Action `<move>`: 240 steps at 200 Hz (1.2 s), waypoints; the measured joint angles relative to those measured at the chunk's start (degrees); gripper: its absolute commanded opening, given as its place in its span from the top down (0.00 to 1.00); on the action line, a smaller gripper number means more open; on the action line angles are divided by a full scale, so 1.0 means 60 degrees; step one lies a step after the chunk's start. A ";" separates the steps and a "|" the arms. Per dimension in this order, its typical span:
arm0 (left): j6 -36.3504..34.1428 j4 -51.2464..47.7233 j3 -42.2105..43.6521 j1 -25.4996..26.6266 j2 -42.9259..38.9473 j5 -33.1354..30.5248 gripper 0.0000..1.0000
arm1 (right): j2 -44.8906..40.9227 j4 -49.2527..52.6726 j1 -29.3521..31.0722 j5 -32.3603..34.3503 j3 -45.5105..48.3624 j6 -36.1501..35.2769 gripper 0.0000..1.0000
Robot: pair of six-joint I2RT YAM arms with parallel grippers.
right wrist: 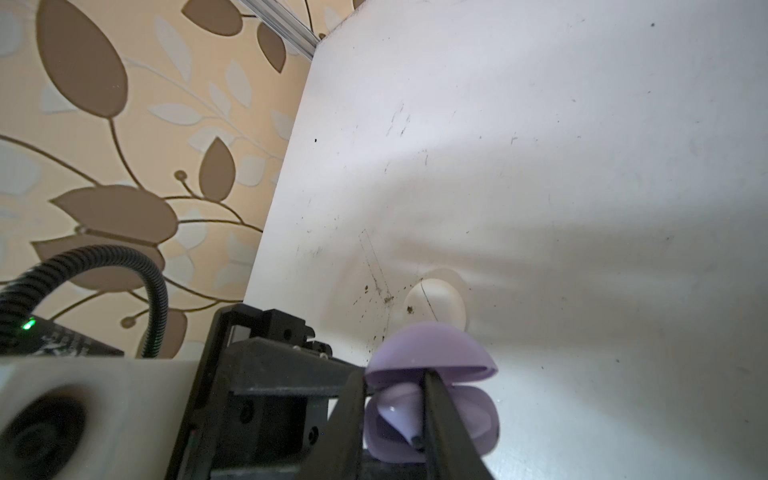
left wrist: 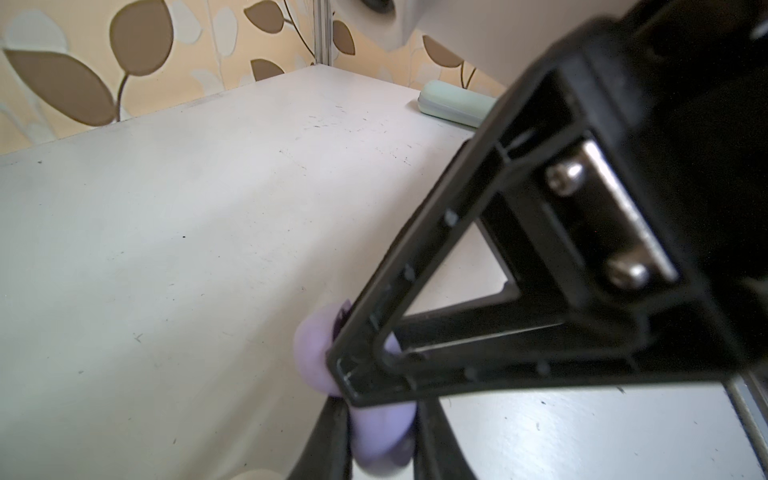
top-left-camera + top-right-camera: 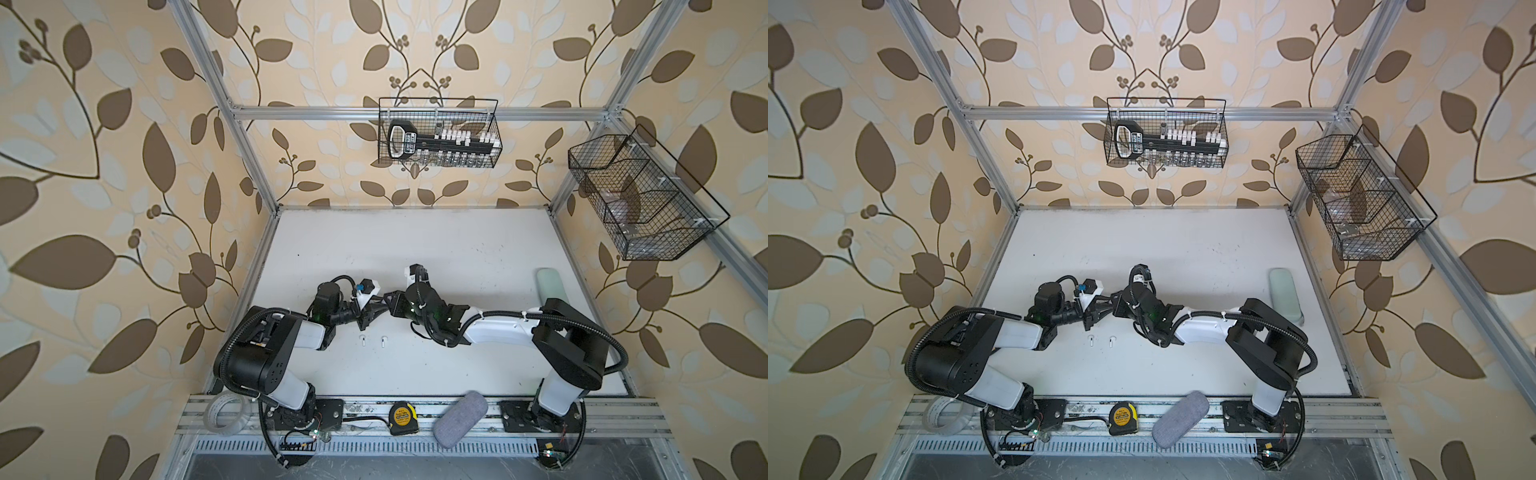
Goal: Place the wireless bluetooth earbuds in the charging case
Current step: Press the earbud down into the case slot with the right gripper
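Lavender case (image 1: 428, 345) clamped in left claw (image 2: 376, 415); lavender earbud (image 1: 395, 409) pinched by right claw (image 1: 392, 386), judged not yet seated; white earbuds (image 3: 362, 340) near claws untouched.

A robot lab cell: aluminium frame (image 3: 415, 113), wallpapered panels (image 3: 104, 166), white tabletop (image 3: 415, 241), wire baskets (image 3: 590, 166), tape measure (image 3: 401, 417).

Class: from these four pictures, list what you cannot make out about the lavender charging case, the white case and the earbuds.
Lavender charging case: hidden in both top views beneath the meeting end effectors.
Its sockets: in the right wrist view, blocked by the right end effector and the lavender earbud it holds; a second earbud cannot be told.
White case: partly behind the lavender lid; open or shut unclear.
White earbuds: too small in top views for detail.
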State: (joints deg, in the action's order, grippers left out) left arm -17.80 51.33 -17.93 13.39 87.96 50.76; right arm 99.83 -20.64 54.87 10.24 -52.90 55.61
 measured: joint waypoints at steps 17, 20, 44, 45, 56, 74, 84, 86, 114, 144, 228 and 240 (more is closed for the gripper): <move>-0.0007 -0.0058 0.0000 0.0004 0.0000 0.0004 1.00 | 0.0000 0.0120 -0.0015 -0.0051 -0.0026 -0.0113 0.76; -0.0007 -0.0066 0.0000 0.0004 0.0000 0.0007 1.00 | 0.0000 0.0135 -0.0015 -0.0062 -0.0026 -0.0131 0.76; -0.0040 -0.0091 0.0004 0.0004 0.0000 0.0036 1.00 | -0.0015 0.0342 -0.0007 -0.0066 -0.0109 -0.0299 0.76; -0.0040 -0.0091 0.0004 0.0004 0.0000 0.0036 1.00 | -0.0018 0.0357 -0.0007 -0.0062 -0.0117 -0.0317 0.76; -0.0044 -0.0076 0.0004 0.0004 0.0000 0.0080 1.00 | -0.0080 0.0503 0.0004 -0.0051 -0.0138 -0.0393 0.76; -0.0062 -0.0011 0.0004 0.0007 0.0000 0.0233 1.00 | -0.0204 0.0750 0.0036 -0.0022 -0.0164 -0.0532 0.76; -0.0084 0.0029 0.0004 0.0007 0.0000 0.0288 1.00 | -0.0251 0.0856 0.0040 -0.0015 -0.0189 -0.0583 0.76; -0.0087 0.0033 0.0007 0.0007 0.0000 0.0291 1.00 | -0.0259 0.0871 0.0040 -0.0015 -0.0189 -0.0601 0.76; -0.0146 0.0095 0.0011 0.0007 0.0000 0.0313 1.00 | -0.0313 0.1173 0.0040 0.0015 -0.0299 -0.0787 0.76; -0.0208 0.0095 0.0011 0.0007 0.0000 0.0379 1.00 | -0.0404 0.1497 0.0047 0.0040 -0.0382 -0.0969 0.75; -0.0255 0.0109 0.0011 0.0011 0.0000 0.0554 1.00 | -0.0652 0.2055 0.0055 0.0120 -0.0393 -0.1220 0.74; -0.0259 0.0113 0.0011 0.0011 0.0000 0.0565 1.00 | -0.0681 0.2091 0.0040 0.0117 -0.0393 -0.1231 0.74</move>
State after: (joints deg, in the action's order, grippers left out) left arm -19.35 52.01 -17.87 13.45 87.96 54.15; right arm 95.74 -8.10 55.11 10.94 -55.27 48.23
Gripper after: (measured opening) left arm 0.223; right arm 0.255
